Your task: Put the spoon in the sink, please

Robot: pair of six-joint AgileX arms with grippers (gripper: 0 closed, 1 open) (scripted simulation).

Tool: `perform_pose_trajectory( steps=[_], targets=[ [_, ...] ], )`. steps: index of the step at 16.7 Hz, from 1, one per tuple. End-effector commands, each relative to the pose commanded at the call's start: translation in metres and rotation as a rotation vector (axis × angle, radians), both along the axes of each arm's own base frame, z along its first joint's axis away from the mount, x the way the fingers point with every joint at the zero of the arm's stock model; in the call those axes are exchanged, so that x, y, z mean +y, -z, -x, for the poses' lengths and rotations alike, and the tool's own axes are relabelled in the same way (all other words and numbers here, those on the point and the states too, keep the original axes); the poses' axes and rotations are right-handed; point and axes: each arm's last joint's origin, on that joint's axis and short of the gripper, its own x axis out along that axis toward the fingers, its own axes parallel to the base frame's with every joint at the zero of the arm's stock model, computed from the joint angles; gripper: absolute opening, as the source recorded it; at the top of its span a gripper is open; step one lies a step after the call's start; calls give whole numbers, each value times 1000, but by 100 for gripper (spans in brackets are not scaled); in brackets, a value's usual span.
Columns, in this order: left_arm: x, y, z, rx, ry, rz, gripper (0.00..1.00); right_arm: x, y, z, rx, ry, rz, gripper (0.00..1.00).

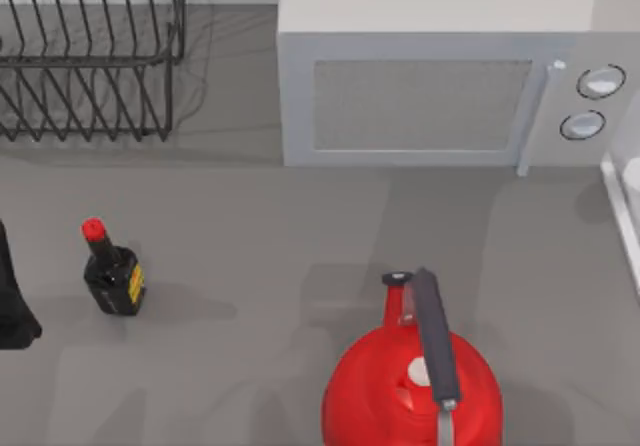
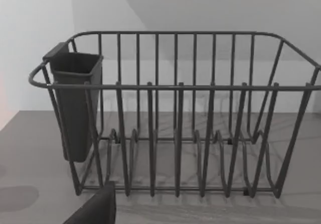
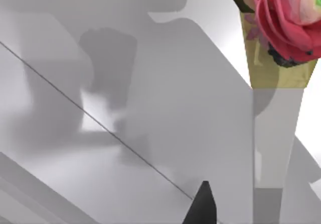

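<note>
Spoon: I cannot tell where it lies from these views.
Sink: a white raised rim at the far right edge of the table, right of the microwave, may be the sink; I can't be sure.
Left arm: my dark left arm sits at the table's left edge, near side, left of the bottle.
Left gripper: a dark part of my left gripper faces the dish rack, apart from it; jaws, cannot tell whether apart or together.
Right gripper: a dark tip of my right gripper hangs over pale white surfaces; jaws, cannot tell either.
Dish rack: dark wire dish rack at the far left, with a dark cutlery cup hung on one end.
Microwave: grey microwave at the far side, right of the rack, door shut.
Bottle: dark sauce bottle with a red cap, upright, near left.
Kettle: red kettle with a dark handle, at the near edge, right of centre.
Flowers: pink flowers in a yellowish wrap, seen by my right wrist.
</note>
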Motion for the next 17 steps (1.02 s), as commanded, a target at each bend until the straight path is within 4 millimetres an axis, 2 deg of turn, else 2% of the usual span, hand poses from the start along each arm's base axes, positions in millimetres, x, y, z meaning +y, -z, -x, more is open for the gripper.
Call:
perform_pose_trajectory(
  steps=[5, 17],
  targets=[
    [0, 0, 0, 0, 0, 0, 100, 0, 2, 1, -6, 1, 1, 0],
    [0, 0, 0, 0, 0, 0, 100, 0, 2, 1, -6, 1, 1, 90]
  ],
)
